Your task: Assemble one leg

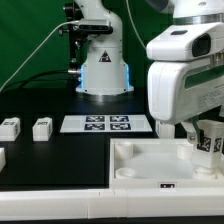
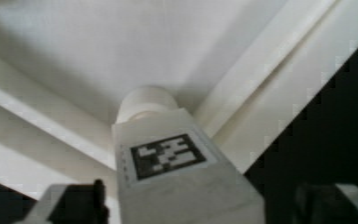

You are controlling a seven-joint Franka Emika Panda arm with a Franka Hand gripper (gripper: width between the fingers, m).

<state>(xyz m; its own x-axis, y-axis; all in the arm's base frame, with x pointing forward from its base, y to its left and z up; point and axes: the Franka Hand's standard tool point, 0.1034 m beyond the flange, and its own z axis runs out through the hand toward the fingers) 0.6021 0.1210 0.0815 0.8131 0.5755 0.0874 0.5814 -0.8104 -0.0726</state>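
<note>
Closest to the wrist camera was the leg (image 2: 165, 150), a white block filling the middle of that view; its square black-and-white tag faced the lens and its rounded end pointed away toward the white tabletop (image 2: 51, 60). The gripper (image 2: 208, 205) was still open around it, one grey finger (image 2: 78, 200) at its side, the other seen only at the frame's edge. Only this view showed the tag squarely. The exterior view alone showed where it all sat: the leg (image 1: 208, 141) was upright under the white hand, over the corner of the tabletop (image 1: 140, 165) at the exterior view's right; whether its lower end touched could not be told. On the black table (image 1: 60, 165) lay the marker board (image 1: 105, 123) with four tags; a spare leg (image 1: 42, 127) and a second spare leg (image 1: 10, 127) lay to the exterior view's left; the arm's base (image 1: 103, 75) stood behind. A small tag sat on the tabletop's front edge; a dark triangular mark on the base was too small to read.
</note>
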